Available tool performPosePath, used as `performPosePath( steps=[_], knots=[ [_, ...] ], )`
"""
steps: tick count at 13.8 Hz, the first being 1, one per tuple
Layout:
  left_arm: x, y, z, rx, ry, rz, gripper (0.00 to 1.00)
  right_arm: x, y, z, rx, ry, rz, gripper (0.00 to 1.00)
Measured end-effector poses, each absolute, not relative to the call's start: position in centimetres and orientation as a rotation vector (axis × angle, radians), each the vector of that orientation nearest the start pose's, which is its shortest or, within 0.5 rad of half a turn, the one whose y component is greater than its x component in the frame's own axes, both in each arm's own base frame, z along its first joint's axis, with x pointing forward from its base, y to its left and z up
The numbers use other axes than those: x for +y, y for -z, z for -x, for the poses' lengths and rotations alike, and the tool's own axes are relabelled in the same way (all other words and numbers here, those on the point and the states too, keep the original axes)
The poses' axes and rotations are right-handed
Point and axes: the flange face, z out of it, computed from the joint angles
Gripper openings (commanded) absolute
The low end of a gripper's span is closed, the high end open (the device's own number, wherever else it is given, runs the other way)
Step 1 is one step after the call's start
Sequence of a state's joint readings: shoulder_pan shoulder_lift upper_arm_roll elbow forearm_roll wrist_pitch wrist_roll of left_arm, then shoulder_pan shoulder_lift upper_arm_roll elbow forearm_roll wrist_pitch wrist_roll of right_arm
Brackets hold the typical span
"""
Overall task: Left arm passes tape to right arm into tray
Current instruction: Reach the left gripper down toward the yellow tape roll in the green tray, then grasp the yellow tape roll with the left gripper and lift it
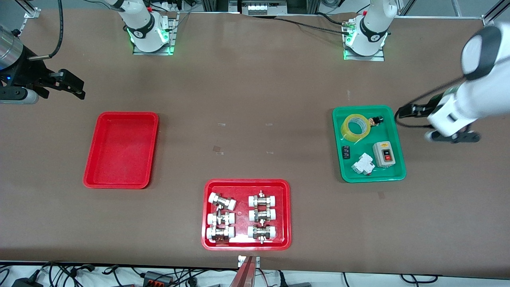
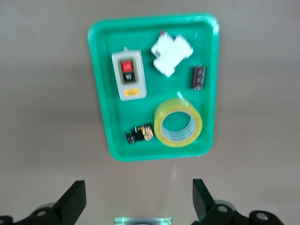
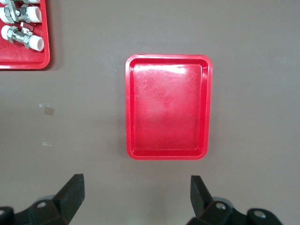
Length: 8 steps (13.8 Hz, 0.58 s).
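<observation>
Tape (image 1: 356, 127) with printed core, in green tray (image 1: 399, 167).

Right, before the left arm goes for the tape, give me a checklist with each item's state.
1. Tape lying free in the green tray: ok.
2. Left tool open: ok.
3. Left tool over the tape: not ok, it hangs beside the green tray.
4. Right tool open for the handover: ok.
5. Plain red tray with room for the tape: ok.
6. Black part beside the tape clear of the grasp: cannot tell.
</observation>
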State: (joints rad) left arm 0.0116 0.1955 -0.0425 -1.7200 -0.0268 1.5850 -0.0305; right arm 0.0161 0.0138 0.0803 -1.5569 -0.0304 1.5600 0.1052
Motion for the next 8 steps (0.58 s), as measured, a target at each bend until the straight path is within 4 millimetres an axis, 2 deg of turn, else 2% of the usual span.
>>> performPosePath(
  steps=[2, 4, 6, 7, 8],
  knots=[
    [-2.2, -38.7, -58.6, -0.002, -0.701, 3.089, 1.0, 5.0, -62.2, -55.5, 0.014, -0.012, 3.172, 1.0],
    [-2.6, -31.8, -59.1, -0.006, -0.853, 3.07, 1.0, 5.0, -62.2, -55.5, 0.014, -0.013, 3.172, 1.0],
    [-3.7, -25.7, -59.5, -0.002, -0.876, 3.08, 1.0, 5.0, -62.2, -55.5, 0.013, -0.013, 3.172, 1.0],
    [-4.5, -23.8, -59.2, -0.006, -0.831, 3.09, 1.0, 5.0, -62.2, -55.5, 0.013, -0.013, 3.172, 1.0],
    [-5.1, -22.7, -58.6, -0.026, -0.76, 3.102, 1.0, 5.0, -62.2, -55.5, 0.013, -0.013, 3.172, 1.0]
  ],
)
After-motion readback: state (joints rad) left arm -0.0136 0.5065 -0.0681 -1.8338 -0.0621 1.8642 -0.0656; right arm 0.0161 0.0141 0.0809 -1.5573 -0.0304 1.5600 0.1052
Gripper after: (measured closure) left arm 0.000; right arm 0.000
